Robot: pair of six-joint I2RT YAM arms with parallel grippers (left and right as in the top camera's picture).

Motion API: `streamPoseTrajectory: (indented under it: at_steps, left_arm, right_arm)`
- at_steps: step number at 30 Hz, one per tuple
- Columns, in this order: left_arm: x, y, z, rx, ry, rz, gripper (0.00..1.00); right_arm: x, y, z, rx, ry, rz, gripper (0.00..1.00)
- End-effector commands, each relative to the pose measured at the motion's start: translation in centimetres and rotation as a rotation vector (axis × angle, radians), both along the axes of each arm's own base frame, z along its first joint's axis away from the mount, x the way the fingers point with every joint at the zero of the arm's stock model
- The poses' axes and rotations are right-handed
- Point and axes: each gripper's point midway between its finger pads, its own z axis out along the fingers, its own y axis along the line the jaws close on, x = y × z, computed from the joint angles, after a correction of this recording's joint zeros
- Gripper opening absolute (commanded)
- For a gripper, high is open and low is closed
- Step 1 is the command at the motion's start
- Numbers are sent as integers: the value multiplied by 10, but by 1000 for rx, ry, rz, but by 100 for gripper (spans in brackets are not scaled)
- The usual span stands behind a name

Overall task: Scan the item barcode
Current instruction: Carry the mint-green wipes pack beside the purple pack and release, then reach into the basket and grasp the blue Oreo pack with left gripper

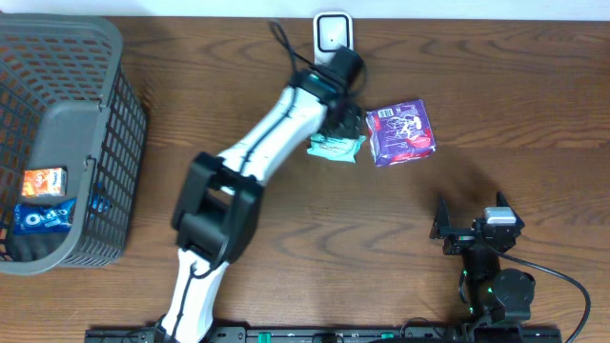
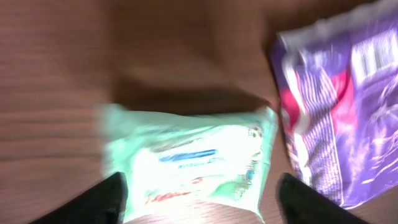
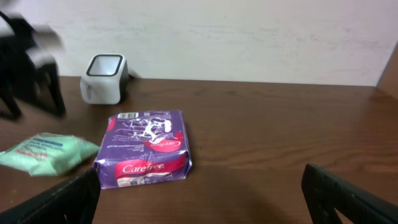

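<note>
**A:** Where's your pack?

**B:** The green pack [image 1: 335, 147] lies flat on the table [image 1: 534, 114], near the scanner [image 1: 333, 33] on the robot's side of it. The purple pack [image 1: 401, 132] is just beside it, with only a thin strip of wood between their edges.

**A:** And your left gripper [image 2: 205, 199]?

**B:** It's spread wide with nothing in it. It hangs over the green pack, one finger off each end. The wrist view is blurred, but the tips are clear above the wrapper.

**A:** Your right gripper [image 3: 202, 196]?

**B:** Fully open and empty, well apart from the scanner, raised over the near side.

**A:** Room to move?

**B:** Bare wood runs from the purple pack to the right gripper and along the far edge past the scanner. The basket [image 1: 124, 124] sits well off on the scanner's other side, at the table's end.
</note>
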Motion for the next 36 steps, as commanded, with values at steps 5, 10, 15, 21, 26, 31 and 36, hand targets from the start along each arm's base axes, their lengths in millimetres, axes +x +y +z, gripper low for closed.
streamPoseTrajectory:
  at_steps: [5, 10, 15, 21, 26, 31, 36]
  left_arm:
    - [26, 80, 170, -142, -329, 151, 90]
    - [19, 168, 252, -130, -523, 286, 90]
    - [-18, 322, 295, 148, -643, 680, 90]
    - [-81, 448, 262, 343, -466, 1081, 90]
    - [-121, 488, 197, 356, -219, 1296, 80]
    - [-135, 493, 127, 393, -4, 1312, 80]
    - [-139, 492, 65, 418, 159, 1304, 80]
  right_arm:
    - [0, -1, -1, -12, 4, -5, 99]
    - [0, -1, -1, -12, 4, -4, 99]
    - [0, -1, -1, -12, 4, -4, 99]
    - [0, -1, -2, -12, 4, -5, 99]
    - [0, -1, -1, -12, 4, -5, 99]
    - [0, -1, -1, -12, 4, -4, 99]
    - [0, -1, -1, -12, 4, -4, 99]
